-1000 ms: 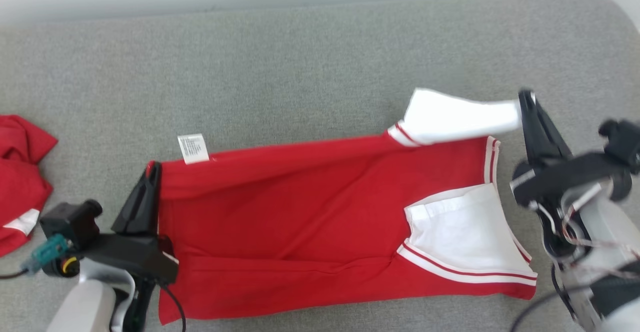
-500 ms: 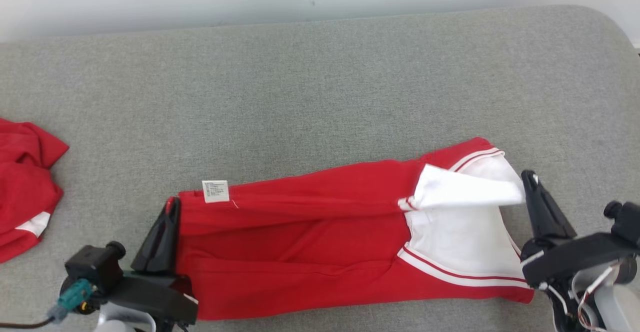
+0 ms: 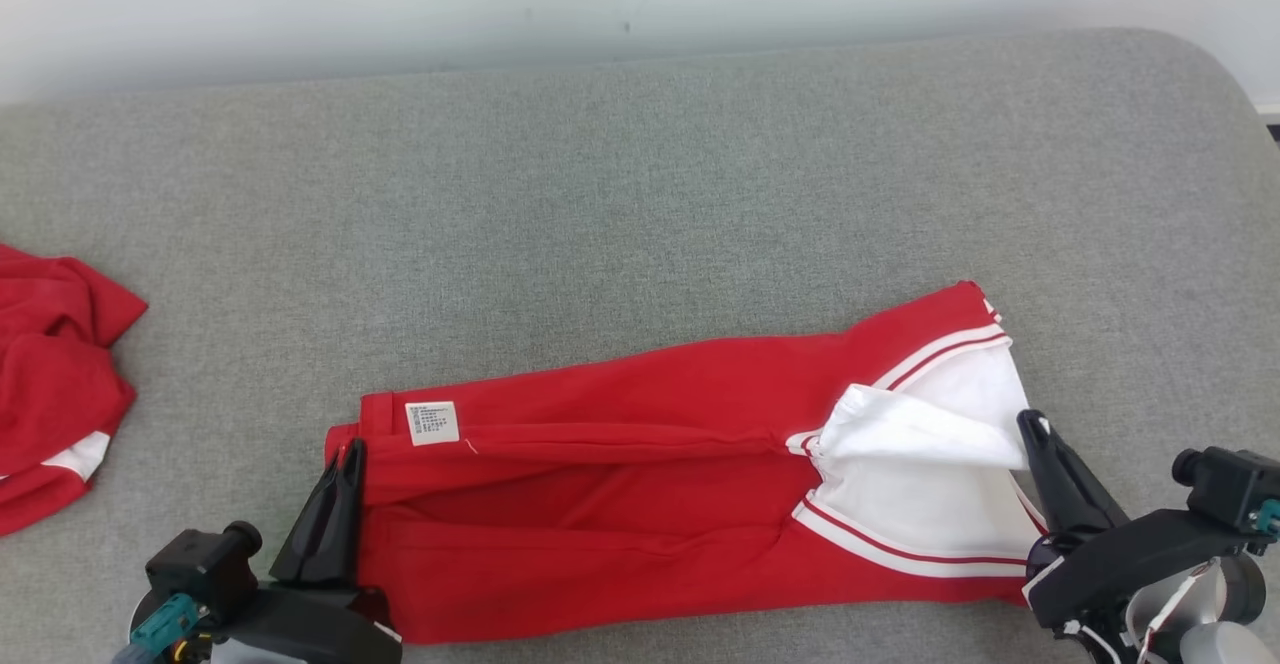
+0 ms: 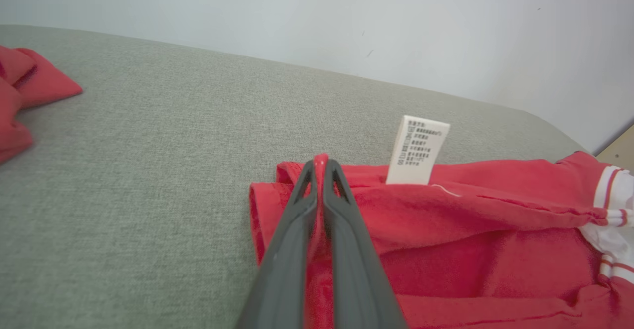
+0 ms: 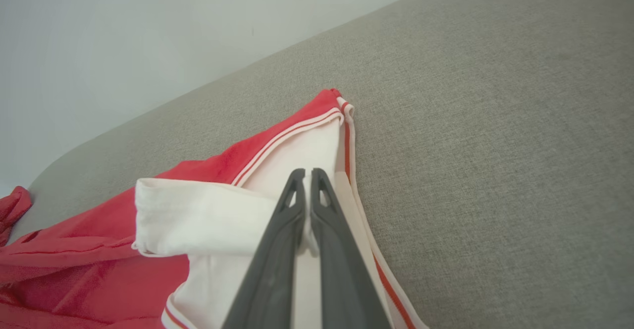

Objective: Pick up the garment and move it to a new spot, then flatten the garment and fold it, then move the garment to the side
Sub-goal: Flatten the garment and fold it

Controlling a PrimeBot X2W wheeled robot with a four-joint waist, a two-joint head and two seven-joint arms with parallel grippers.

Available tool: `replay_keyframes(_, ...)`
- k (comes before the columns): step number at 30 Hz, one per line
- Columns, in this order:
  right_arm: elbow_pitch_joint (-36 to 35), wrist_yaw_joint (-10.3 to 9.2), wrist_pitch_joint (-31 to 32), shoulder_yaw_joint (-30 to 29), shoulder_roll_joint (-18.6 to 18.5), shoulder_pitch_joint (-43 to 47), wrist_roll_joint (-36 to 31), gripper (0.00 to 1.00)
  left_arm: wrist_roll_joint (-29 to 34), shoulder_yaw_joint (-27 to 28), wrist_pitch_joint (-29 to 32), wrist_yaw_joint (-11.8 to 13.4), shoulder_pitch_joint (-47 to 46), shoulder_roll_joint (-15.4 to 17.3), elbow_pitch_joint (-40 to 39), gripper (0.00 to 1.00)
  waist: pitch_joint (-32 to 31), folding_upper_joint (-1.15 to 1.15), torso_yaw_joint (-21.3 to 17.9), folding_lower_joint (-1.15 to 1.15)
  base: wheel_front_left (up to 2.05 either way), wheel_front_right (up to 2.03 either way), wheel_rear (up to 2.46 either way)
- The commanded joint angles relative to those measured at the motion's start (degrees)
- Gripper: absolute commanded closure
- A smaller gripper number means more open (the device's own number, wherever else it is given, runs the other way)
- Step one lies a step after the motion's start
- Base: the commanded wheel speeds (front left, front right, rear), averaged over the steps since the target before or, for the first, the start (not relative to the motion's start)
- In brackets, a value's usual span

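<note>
The red shirt [image 3: 620, 464] lies half-folded along the near side of the grey padded surface [image 3: 640, 194]. The left hand [image 3: 345, 459] pinches its hem corner [image 4: 270, 190], the right hand [image 3: 1032, 432] its white sleeve [image 3: 920, 434], both closed tight. Uneven lowering could skew the fold; the thin sleeve pinch might slip.
</note>
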Motion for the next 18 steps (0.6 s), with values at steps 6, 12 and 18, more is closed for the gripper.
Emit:
replay_keyframes(6,1.5,-0.04,-0.1,-1.6,1.5,1.0,-3.9,0.0,1.4,0.3,-0.7,0.1,1.0,0.1,2.2,0.0,-1.4,0.0,0.2,0.0,0.0,0.0,0.0)
replay_keyframes(12,1.1,-0.04,-1.4,-3.3,2.5,1.4,-4.9,0.0,1.6,2.2,-1.0,0.5,2.8,-0.5,1.5,0.0,-3.0,0.0,0.4,0.0,0.0,0.0,0.0)
replay_keyframes(18,1.4,-0.04,-1.7,-4.2,2.6,1.8,-5.8,0.0,2.8,4.4,-0.9,1.5,4.8,-1.3,-1.2,0.0,-4.0,0.0,0.8,0.0,0.0,0.0,0.0)
